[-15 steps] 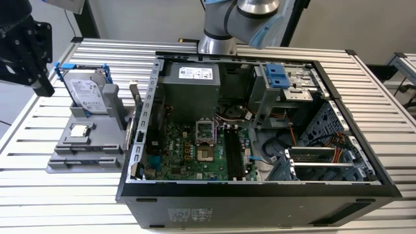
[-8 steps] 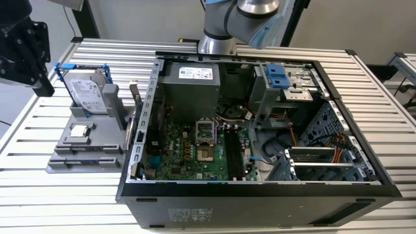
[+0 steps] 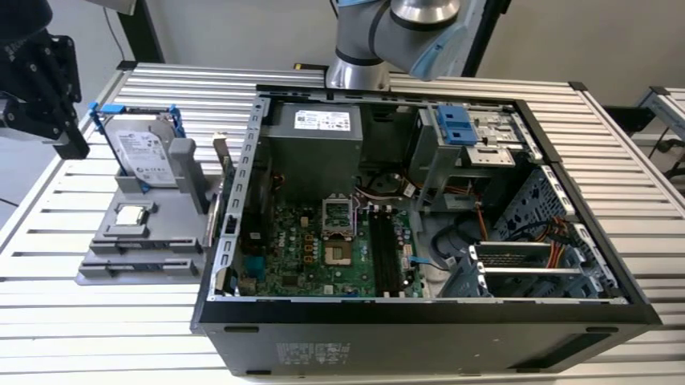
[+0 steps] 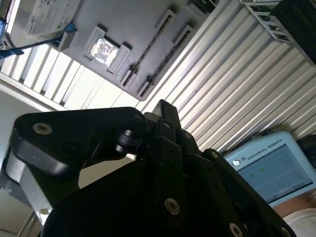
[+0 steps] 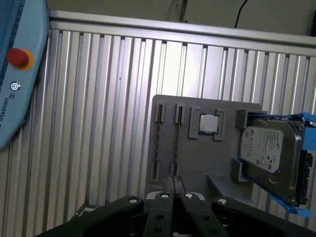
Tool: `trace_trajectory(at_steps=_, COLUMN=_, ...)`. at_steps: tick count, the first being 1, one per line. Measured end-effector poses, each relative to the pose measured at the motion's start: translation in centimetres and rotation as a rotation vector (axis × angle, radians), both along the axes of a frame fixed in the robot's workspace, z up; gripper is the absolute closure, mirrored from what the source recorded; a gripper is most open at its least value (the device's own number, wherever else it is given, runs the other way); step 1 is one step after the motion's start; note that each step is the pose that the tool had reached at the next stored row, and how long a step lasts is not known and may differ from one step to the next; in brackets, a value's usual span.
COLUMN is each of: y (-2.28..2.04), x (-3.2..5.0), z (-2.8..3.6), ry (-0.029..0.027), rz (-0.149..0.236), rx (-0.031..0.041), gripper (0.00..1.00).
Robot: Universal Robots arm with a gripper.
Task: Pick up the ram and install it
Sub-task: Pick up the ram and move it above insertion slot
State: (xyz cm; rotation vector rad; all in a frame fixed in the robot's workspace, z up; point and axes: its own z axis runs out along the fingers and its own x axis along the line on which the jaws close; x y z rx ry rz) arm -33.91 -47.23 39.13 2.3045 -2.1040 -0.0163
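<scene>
My gripper (image 3: 70, 144) hangs high over the table at the exterior view's left, behind the grey parts holder (image 3: 128, 241). In the first wrist view its fingertips (image 5: 168, 185) press together above the holder (image 5: 197, 163), with nothing seen between them. The holder's two long narrow slots (image 5: 176, 143) each show a thin dark line. I cannot tell whether either line is the ram on edge. The open computer case (image 3: 428, 309) lies to the right, and its memory slots (image 3: 380, 249) run along the green motherboard.
The holder also carries a silver hard drive (image 5: 269, 155) in a blue bracket and a small square processor chip (image 5: 208, 123). A blue teach pendant (image 5: 15, 74) with a red button lies on the slatted aluminium table (image 5: 98, 123). The arm's base (image 3: 358, 72) stands behind the case.
</scene>
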Motion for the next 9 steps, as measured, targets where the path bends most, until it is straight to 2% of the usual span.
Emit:
trace_trajectory(at_steps=3, y=0.0, x=0.0, z=0.0, ry=-0.0001, rz=0.001, rx=0.0001, gripper=1.0)
trace_trajectory(at_steps=4, y=0.0, x=0.0, z=0.0, ry=0.0, rz=0.001, rx=0.0001, gripper=0.0)
trace_trajectory(at_steps=9, y=0.0, x=0.0, z=0.0, ry=0.0, rz=0.003, rx=0.0001, gripper=0.0)
